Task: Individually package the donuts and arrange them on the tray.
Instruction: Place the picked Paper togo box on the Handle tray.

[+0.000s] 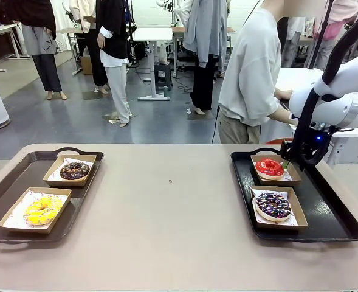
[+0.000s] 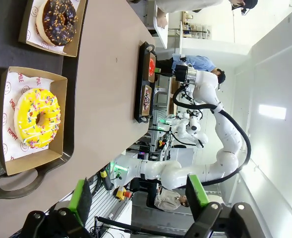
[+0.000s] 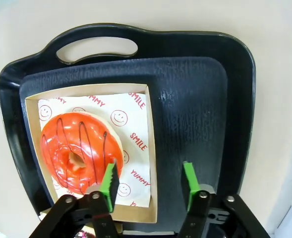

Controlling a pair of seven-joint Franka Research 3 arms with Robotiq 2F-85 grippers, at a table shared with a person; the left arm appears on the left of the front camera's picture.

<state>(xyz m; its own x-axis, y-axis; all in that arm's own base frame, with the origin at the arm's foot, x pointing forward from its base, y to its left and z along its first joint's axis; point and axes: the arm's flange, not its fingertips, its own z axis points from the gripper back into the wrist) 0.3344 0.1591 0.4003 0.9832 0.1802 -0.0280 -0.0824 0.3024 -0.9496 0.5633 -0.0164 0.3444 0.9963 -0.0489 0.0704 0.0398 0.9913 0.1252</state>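
Front: beige surface (image 1: 166, 207), two black trays, grey room floor; right gripper (image 1: 300, 159) beside red donut (image 1: 270, 167). Left wrist: left gripper (image 2: 141, 198) fingers open, liner (image 2: 9, 89) reads "SMILE", "YUMMY". Right wrist: fingers apart, empty.

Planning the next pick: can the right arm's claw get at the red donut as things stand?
Probably yes. The right claw hangs open just above the red donut, one finger over the donut's edge, the other over the bare tray. Nothing lies between them.
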